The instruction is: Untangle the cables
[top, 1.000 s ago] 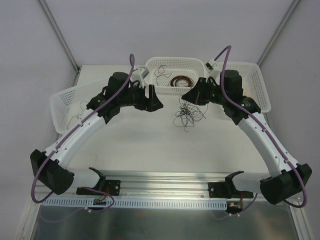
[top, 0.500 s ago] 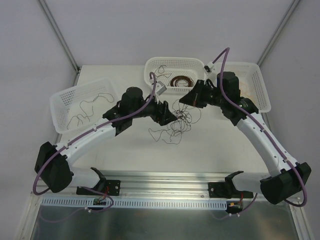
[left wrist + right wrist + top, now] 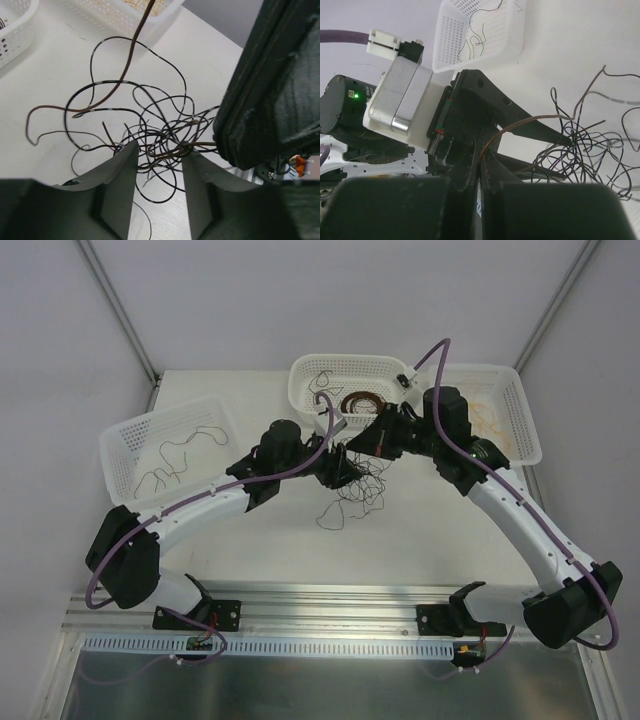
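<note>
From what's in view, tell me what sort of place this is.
Probably a robotics lab cell: plain white walls, two arms on a metal rail, and baskets near a tangle of cables.

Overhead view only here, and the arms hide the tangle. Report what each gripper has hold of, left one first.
Observer: In the left wrist view, the left gripper is open. Black strands of the cables lie between its jaws, not pinched.
Operator: Now the right one.
Observer: In the right wrist view, the right gripper is shut on a single brown strand, which arcs away toward the same tangle.
</note>
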